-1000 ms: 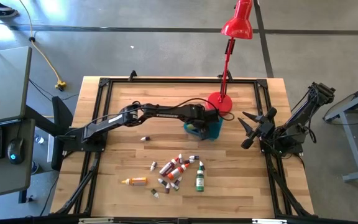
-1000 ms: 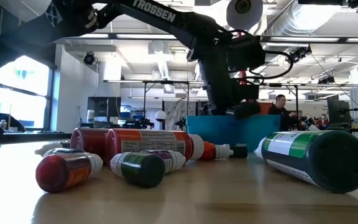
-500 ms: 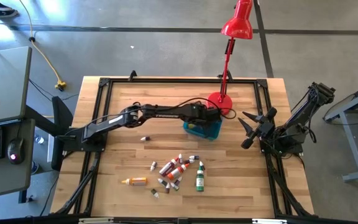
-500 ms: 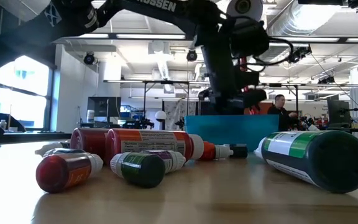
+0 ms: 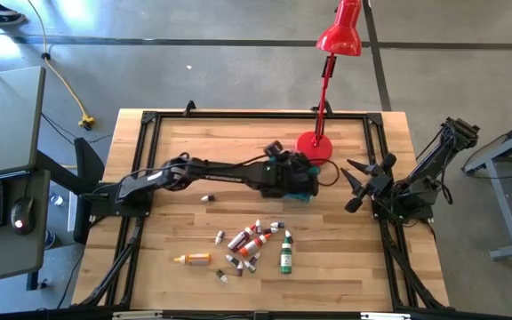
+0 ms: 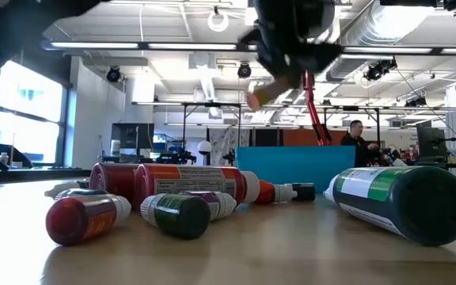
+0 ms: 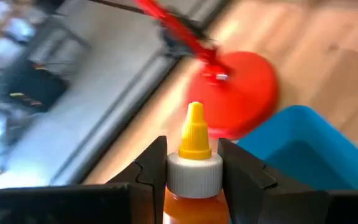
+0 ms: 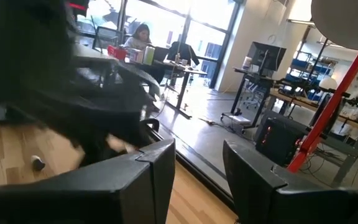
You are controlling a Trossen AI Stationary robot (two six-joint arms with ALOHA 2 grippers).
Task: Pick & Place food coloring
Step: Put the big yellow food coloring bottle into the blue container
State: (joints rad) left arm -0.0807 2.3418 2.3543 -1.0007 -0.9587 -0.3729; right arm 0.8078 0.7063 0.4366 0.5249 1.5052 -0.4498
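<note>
Several small food coloring bottles [image 5: 254, 244] lie in a loose pile on the near middle of the wooden table, big in the low view's foreground [image 6: 180, 198]. An orange-yellow one [image 5: 192, 259] lies apart to the left, and a green one [image 5: 285, 253] lies to the right. My left gripper [image 5: 299, 176] hangs above the teal tub [image 5: 308, 188], shut on an orange bottle with a white collar and a yellow pointed cap [image 7: 194, 134]. My right gripper [image 5: 356, 185] waits open near the table's right edge. My left gripper [image 7: 193, 149] pinches the orange bottle by its white collar [image 7: 194, 173], just below the yellow cap, one finger [image 7: 154, 168] on each side. The cap sticks out forward past the fingertips. The bottle [image 6: 261, 93] is lifted clear, tilted, above the tub.
The red desk lamp's base [image 5: 314, 147] stands just behind the tub, and its stem leans toward the far edge. A tiny pale bottle [image 5: 207, 197] lies alone left of centre. A black frame runs along the table's edges. A person [image 6: 359, 134] is in the room beyond.
My left gripper has risen from down at the tub's rim to well above it, tipping as it rose, with the orange bottle now between its fingers. The bottles on the table have not moved.
</note>
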